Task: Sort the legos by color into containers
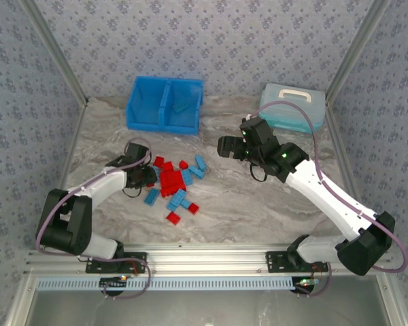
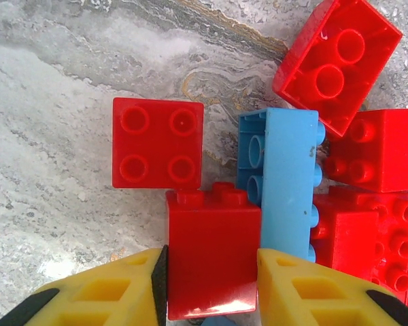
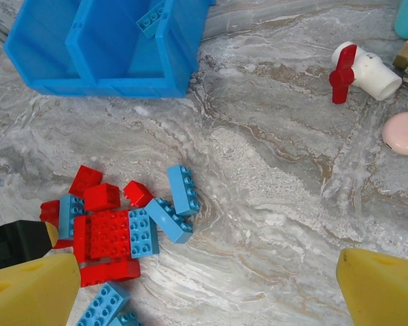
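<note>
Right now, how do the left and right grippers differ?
The left gripper is down in the brick pile. The right gripper hangs higher, off to the pile's side.
The left jaws are closed on a red brick. The right jaws stand wide open with nothing between them.
Shared: both have yellow fingers.

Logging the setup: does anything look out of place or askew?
A red-handled white valve and a pink disc lie apart from the brick pile; neither is a lego. One red brick lies upside down, hollow side up.
</note>
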Tool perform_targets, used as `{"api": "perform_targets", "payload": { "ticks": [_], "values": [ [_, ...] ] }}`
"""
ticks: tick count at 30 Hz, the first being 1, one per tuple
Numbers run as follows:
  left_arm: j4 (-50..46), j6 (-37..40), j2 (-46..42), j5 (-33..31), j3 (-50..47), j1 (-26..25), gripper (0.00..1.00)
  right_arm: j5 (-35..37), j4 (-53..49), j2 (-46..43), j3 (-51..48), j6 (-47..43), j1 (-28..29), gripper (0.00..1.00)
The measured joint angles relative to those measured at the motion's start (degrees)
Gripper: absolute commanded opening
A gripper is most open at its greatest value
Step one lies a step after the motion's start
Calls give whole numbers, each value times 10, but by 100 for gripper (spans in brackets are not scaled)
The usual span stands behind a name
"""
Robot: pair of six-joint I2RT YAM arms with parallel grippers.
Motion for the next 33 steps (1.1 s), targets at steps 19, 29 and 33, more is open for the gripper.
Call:
{"api": "perform_targets", "payload": {
  "ticks": [19,29,33],
  "values": [
    [-56,-4,-46,-22,-24,3,57,0,-2,8,1,6,10,99],
    [-13,1,2,-5,-24,3,53,4,-7,9,3,6,20,100],
    [-7,4,13,-5,-25,3,46,6,-10,10,7,6,21,100]
  ]
}}
